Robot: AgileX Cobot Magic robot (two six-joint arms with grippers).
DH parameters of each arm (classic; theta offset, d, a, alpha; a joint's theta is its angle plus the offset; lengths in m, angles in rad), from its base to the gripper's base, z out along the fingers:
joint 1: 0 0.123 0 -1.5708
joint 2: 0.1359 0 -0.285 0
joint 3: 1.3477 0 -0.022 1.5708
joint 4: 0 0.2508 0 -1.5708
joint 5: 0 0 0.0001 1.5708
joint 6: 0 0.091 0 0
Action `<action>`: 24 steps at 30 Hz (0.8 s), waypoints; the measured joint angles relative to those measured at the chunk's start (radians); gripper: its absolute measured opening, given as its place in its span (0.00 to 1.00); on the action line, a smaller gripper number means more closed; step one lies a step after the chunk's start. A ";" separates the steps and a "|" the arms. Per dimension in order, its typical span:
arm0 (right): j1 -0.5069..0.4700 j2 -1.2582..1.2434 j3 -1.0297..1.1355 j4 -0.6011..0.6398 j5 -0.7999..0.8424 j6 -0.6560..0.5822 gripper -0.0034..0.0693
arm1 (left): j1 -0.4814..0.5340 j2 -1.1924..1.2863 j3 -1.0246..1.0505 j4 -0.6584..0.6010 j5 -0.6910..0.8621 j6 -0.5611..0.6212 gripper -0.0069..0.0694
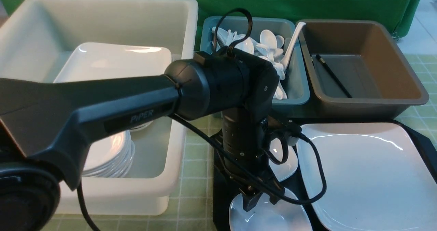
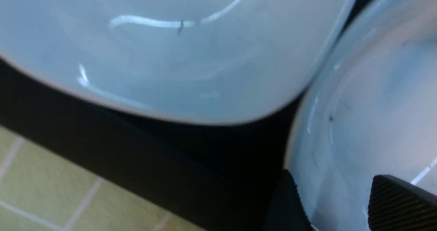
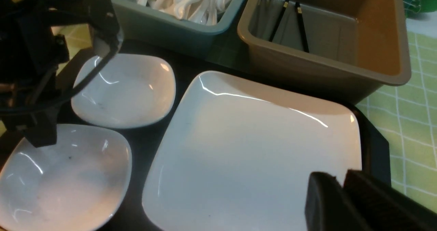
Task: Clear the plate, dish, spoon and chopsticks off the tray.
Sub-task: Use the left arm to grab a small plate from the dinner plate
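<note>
The large white plate [image 1: 368, 176] lies on the right of the black tray [image 1: 425, 145]. Two small white dishes sit on the tray's left: a near one [image 1: 273, 217] and a far one [image 1: 286, 161]. My left gripper [image 1: 261, 202] points down at the near dish [image 2: 368, 104], open, one finger [image 2: 286, 203] outside its rim and one inside. My right gripper [image 3: 341, 186] is shut and empty over a corner of the plate [image 3: 245, 149]. Black chopsticks [image 1: 333, 75] lie in the brown bin. No spoon shows on the tray.
A teal bin [image 1: 297, 94] behind the tray holds several white spoons and a long ladle [image 1: 292, 46]. The brown bin [image 1: 409, 97] stands to its right. A big white tub [image 1: 177, 176] at the left holds stacked plates. Green checked cloth covers the table.
</note>
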 joint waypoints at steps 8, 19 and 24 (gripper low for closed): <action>0.000 0.000 0.000 0.000 -0.001 0.000 0.17 | 0.000 0.037 0.000 0.023 -0.055 0.026 0.51; 0.000 0.000 0.000 0.000 -0.002 0.000 0.19 | -0.001 0.083 -0.003 -0.032 -0.035 0.034 0.41; 0.000 0.000 0.000 0.000 -0.004 0.000 0.19 | 0.003 0.069 -0.015 -0.113 0.002 0.006 0.19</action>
